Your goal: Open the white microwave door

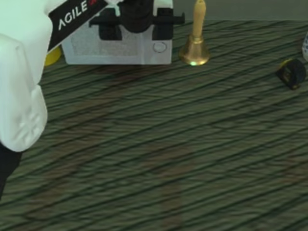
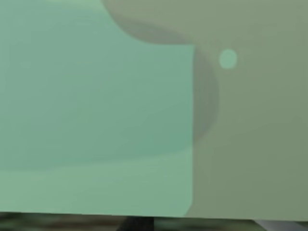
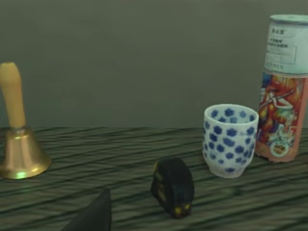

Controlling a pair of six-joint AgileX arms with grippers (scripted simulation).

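Flat white microwave door (image 1: pixel 103 47) with grey speckled mesh window, long axis running left to right, facing the counter's near edge at far left of the dark wood-grain counter (image 1: pixel 168 144). Left gripper (image 1: pixel 136 21) poised over the microwave's top edge; finger spacing impossible to tell. Beside it, a brass bell (image 1: pixel 194 48) with wooden handle.

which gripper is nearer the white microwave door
Left. The left gripper is right at the white microwave door, over the microwave's top front edge. The right gripper is out of the top view; its wrist camera faces the brass bell and black tape measure.
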